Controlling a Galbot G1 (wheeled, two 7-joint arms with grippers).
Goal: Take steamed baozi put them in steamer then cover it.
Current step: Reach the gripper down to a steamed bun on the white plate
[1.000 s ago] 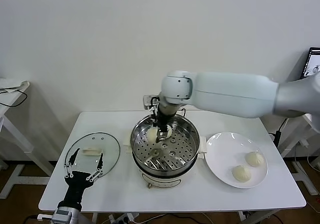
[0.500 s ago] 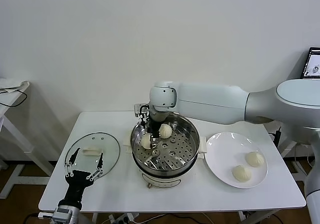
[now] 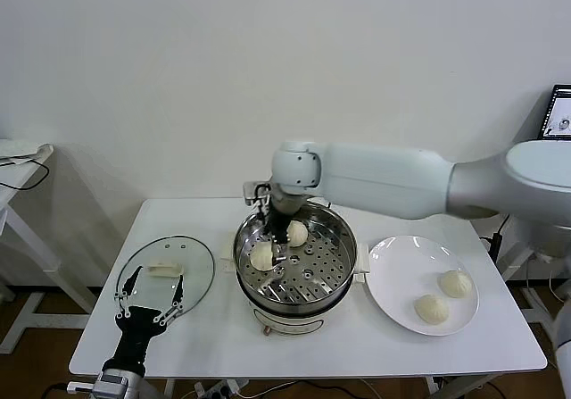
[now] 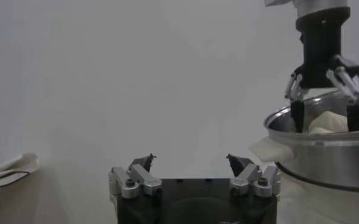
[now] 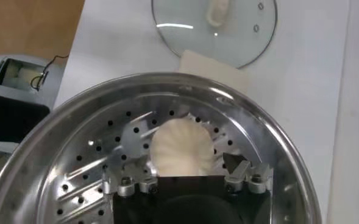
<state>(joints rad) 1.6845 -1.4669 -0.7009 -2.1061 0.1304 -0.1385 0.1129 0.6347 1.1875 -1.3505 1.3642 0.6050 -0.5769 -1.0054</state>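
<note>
Released since earlier, a baozi lies on the steamer tray between the right gripper fingers, now apart

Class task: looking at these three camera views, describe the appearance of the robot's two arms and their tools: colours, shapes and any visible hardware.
The right arm is a thick, smooth, pale grey-white tube with a rounded joint cap. Its right tool hangs from a black cylindrical wrist, with silver metal linkages and dark tips. The left tool has a black boxy body, silver hinged links with visible screws, and pointed black fingertips. A small cable shows at the right wrist, but no markings show.
</note>
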